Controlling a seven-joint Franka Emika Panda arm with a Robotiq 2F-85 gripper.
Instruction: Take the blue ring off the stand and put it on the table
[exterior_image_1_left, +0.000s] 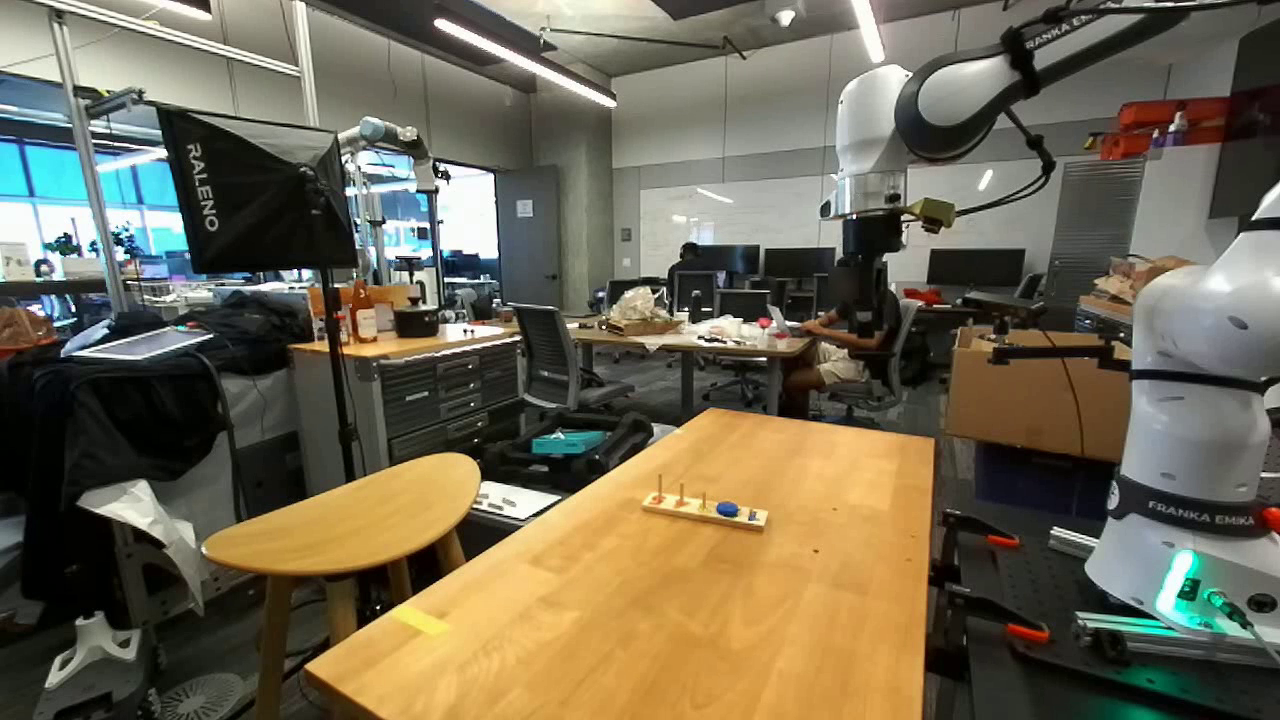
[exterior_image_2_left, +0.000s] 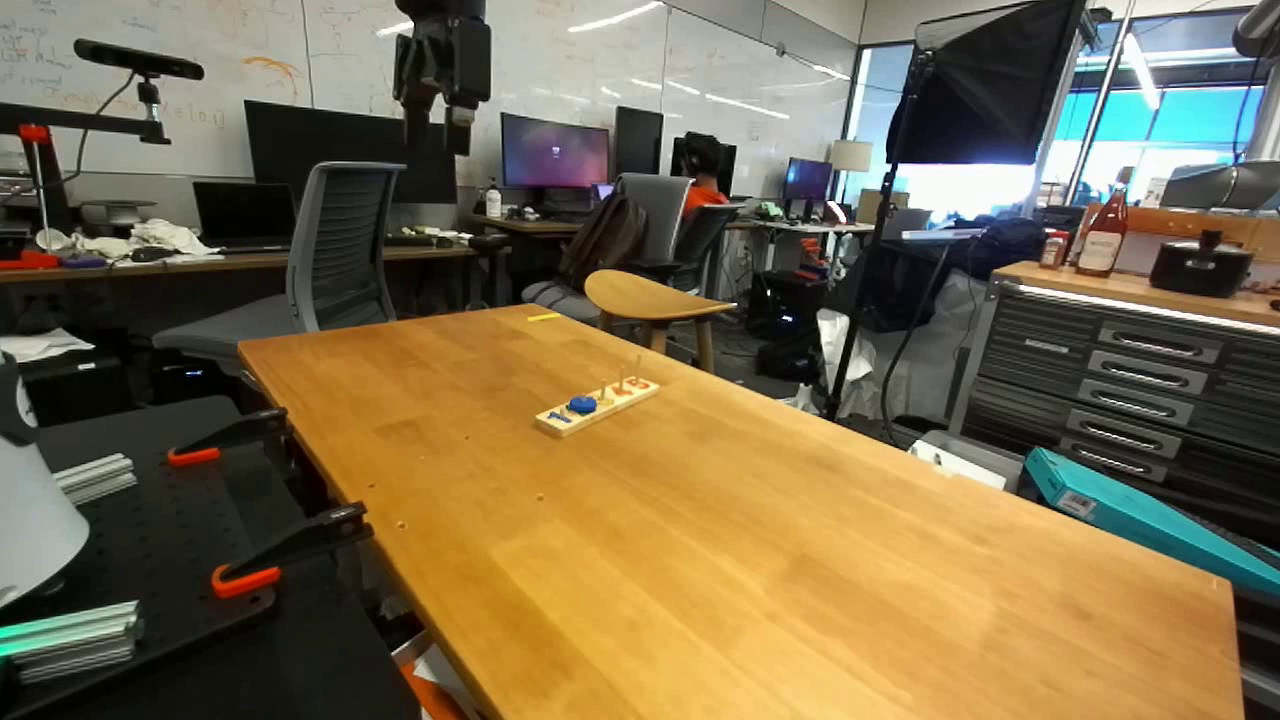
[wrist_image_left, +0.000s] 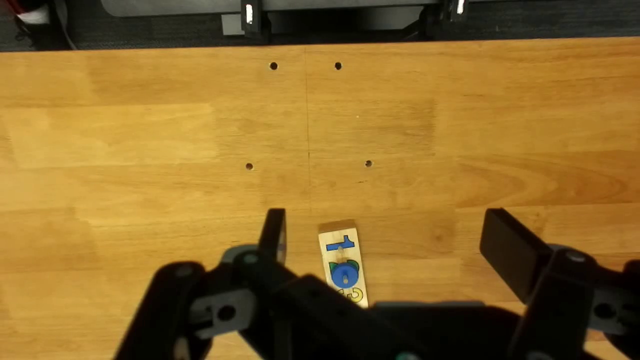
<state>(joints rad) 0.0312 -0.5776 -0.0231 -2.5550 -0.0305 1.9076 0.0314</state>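
Wrist view: your gripper (wrist_image_left: 392, 244), jaws spread wide, holding nothing, above the table (wrist_image_left: 150, 190). On that table: one wooden stand (wrist_image_left: 331, 255), blue ring (wrist_image_left: 342, 272) on its peg between a blue "1" (wrist_image_left: 332, 247) and a yellow "3" (wrist_image_left: 356, 295). In an exterior view, you read "RALENO" on the black softbox (exterior_image_1_left: 258, 190), left; "FRANKA EMIKA" on the arm's base (exterior_image_1_left: 1225, 565), right.
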